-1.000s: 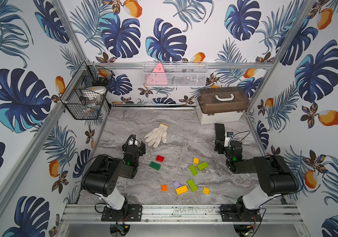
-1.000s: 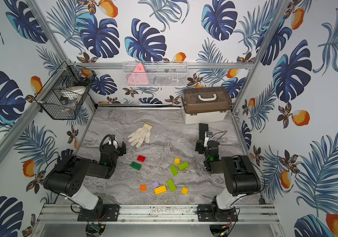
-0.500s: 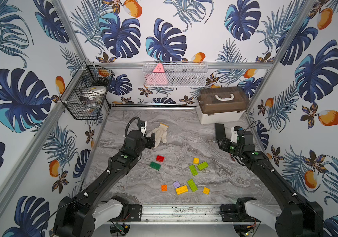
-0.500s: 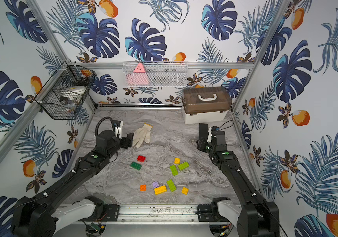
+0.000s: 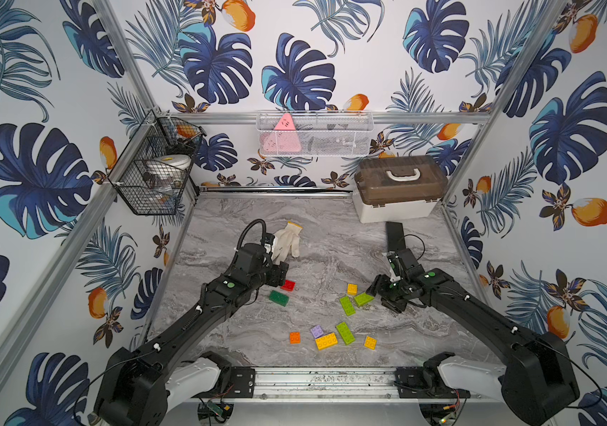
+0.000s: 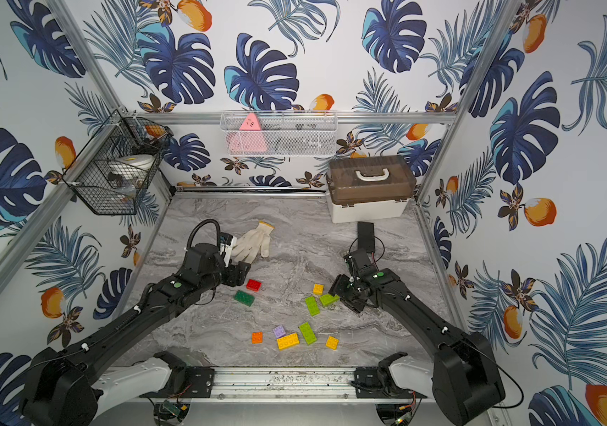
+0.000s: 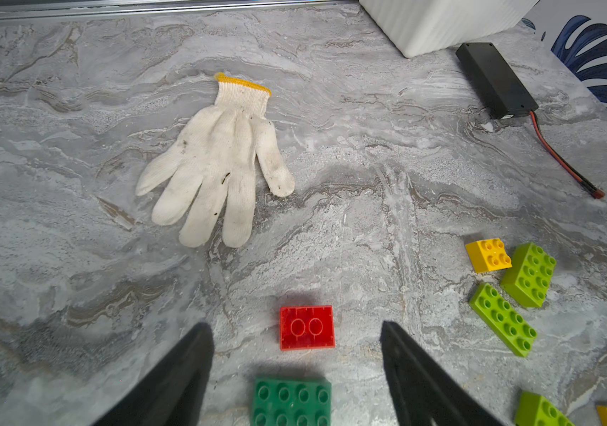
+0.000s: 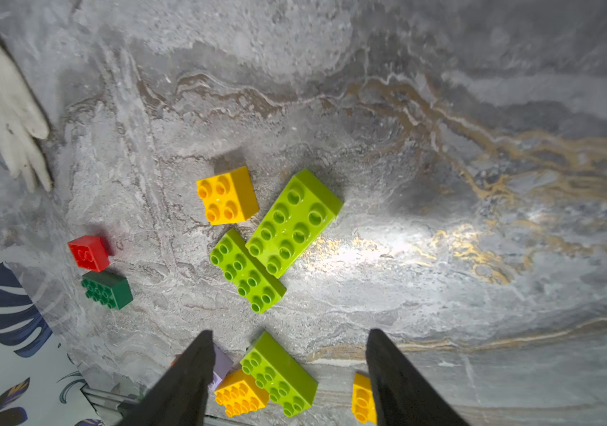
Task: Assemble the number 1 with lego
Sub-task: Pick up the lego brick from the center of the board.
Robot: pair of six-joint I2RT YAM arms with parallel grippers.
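Note:
The lego lies as single loose bricks on the marble table; no number 1 is in view. A red brick (image 5: 288,284) (image 7: 307,327) rests studs down beside a dark green brick (image 5: 279,298) (image 7: 291,402). My left gripper (image 5: 281,274) (image 7: 294,328) hovers open over these two, holding nothing. A yellow square (image 5: 352,288) (image 8: 227,195) and two lime oblongs (image 5: 363,298) (image 5: 347,305) lie mid-right. My right gripper (image 5: 377,291) (image 8: 289,335) stands open and empty just right of them. Nearer the front lie a lime brick (image 5: 345,332), yellow oblong (image 5: 326,341), lilac (image 5: 317,331), orange (image 5: 294,337) and yellow (image 5: 370,342) bricks.
A white knitted glove (image 5: 287,239) lies behind the left gripper. A brown-lidded white box (image 5: 399,191) stands at the back right, with a black battery pack (image 5: 394,236) and its cable in front of it. Wire baskets hang on the left wall (image 5: 158,177) and back wall (image 5: 314,134).
Both arms have unfolded from the front corners and reached out over the table, the left to the red and dark green bricks, the right to the lime pair. No brick has moved.

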